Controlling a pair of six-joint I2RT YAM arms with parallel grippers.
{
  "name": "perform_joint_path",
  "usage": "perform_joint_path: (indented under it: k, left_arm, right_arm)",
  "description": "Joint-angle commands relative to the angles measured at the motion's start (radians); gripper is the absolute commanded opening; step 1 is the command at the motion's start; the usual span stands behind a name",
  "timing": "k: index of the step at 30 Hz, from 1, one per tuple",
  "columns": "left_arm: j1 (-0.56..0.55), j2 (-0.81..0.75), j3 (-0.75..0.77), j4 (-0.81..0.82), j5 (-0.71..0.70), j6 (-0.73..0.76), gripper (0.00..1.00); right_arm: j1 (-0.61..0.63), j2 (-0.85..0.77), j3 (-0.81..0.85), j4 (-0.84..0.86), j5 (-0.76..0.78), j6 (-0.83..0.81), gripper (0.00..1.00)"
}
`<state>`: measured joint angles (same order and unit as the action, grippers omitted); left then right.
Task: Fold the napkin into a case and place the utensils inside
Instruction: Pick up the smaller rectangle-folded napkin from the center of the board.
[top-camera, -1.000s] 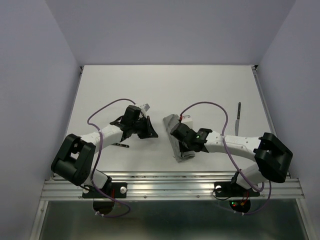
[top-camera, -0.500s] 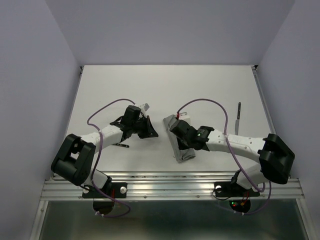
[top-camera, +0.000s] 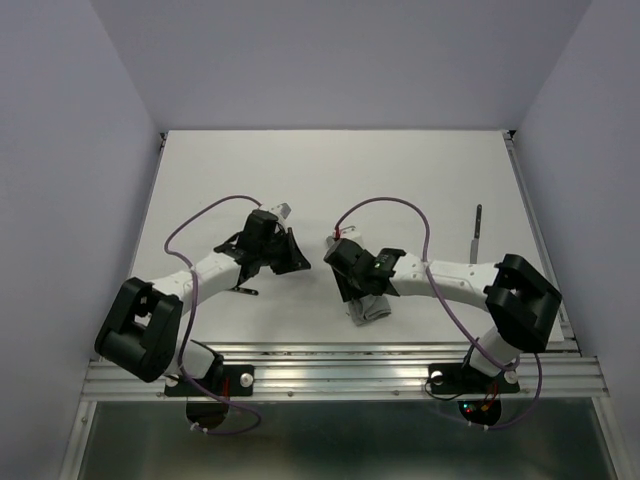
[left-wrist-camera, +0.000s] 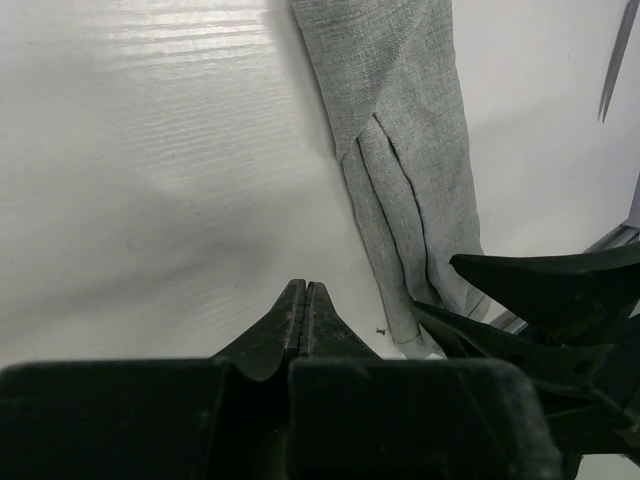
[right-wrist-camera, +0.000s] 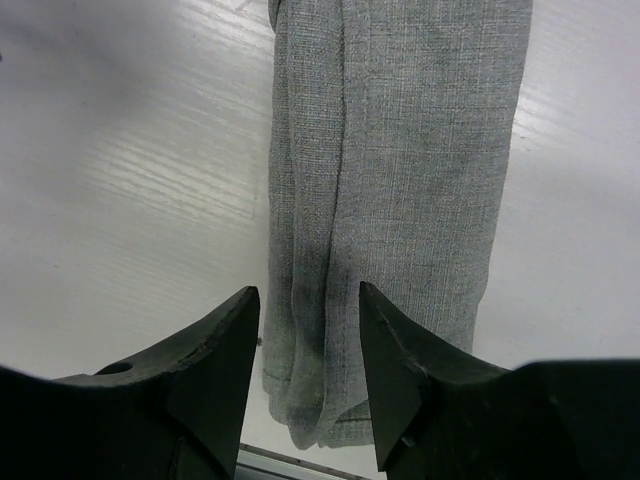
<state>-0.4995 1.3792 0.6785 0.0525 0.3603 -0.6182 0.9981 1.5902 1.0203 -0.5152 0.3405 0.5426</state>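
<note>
Two arms lean in over the white bench (top-camera: 330, 170), their wrists close together near its middle. Between them lies the case (top-camera: 372, 306), a narrow grey strip of folded cloth flat on the bench, one end toward the arms' bases and its middle hidden under the right wrist in the top view. The right gripper (right-wrist-camera: 307, 295) is released: its two black fingers (right-wrist-camera: 215, 370) stand apart above the case close to its near end, with the cloth's left-hand folds showing in the gap between them and nothing clamped. Whether the fingers touch the cloth I cannot tell. Long folds run down the case, and in the left wrist view a slanting flap crosses it toward the far end, with two thin dark lines running on below that flap. The left gripper (left-wrist-camera: 304, 292) is clenched, its fingers pressed together with nothing between them, near the case on its left and not touching it. One utensil (top-camera: 476, 235), a slim dark-handled piece, lies by itself on the bench well to the right of the case, near the right edge and outside the cloth. A small thin dark piece (top-camera: 243, 290) lies beside the left forearm, too small to tell what it is. Purple cables (top-camera: 385, 208) loop over both arms
</note>
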Motion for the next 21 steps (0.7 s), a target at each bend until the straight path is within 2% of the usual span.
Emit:
perform_joint_path:
  k: [1,11,21]
  left_arm:
    - [0.022,-0.054,-0.026,-0.011,-0.035,-0.011,0.0]
    - [0.032,-0.074,-0.045,-0.019,-0.049,-0.011,0.0]
    - [0.032,-0.048,-0.048,-0.006,-0.038,-0.003,0.0]
  right_arm:
    - [0.014,0.036,0.014,0.038,0.005,-0.03,0.51]
    - [0.024,0.083,0.053,0.043,0.028,-0.049,0.57]
    - [0.051,0.146,0.127,-0.034,0.133,-0.043,0.57]
